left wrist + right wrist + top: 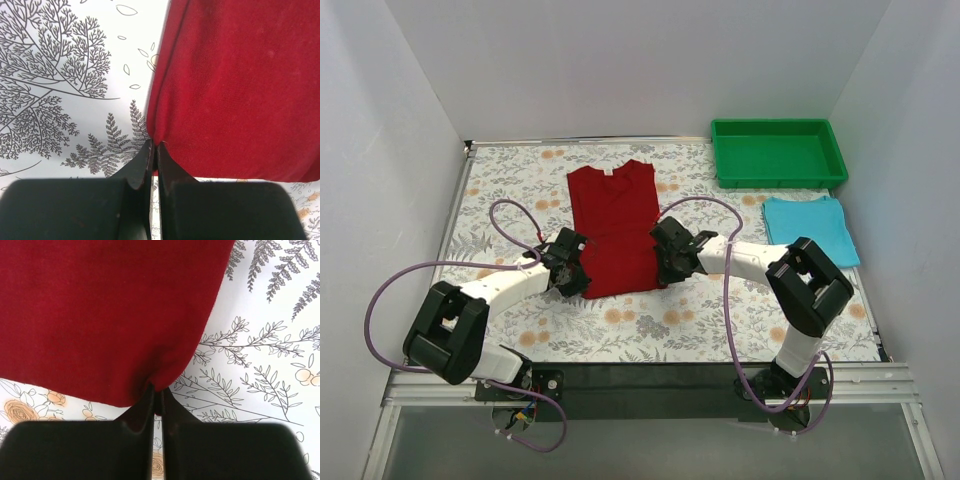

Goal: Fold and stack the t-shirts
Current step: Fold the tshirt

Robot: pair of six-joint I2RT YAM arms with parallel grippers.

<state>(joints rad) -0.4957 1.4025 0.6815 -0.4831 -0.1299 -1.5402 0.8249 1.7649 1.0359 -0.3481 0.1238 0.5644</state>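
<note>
Red shirt [612, 225] lies flat mid-table on the flowered tablecloth [650, 320], collar at the far end, hem toward the arms. The sides look turned in, so it reads as one long panel. Blue shirt [810, 228] sits well apart to the right, already a small folded rectangle, just in front of the green tray [775, 125].

Left gripper [154, 147] is at the near left hem corner, fingers pressed together with a sliver of red cloth nipped between them. Right gripper [156, 390] is at the near right hem corner, fingers also closed, and the cloth puckers where it runs into the tips. Both are pinching the shirt.

Handling, as a judgement: light, limp cloth with no stiffness. It will sag and drape between the two pinch points, and may drag on the tablecloth rather than slide cleanly. The two hem corners are the sensible hold for carrying the hem over toward the collar. Both grips are shallow, right at the edge, so a corner could slip out if the arms pull apart or lift unevenly.
</note>
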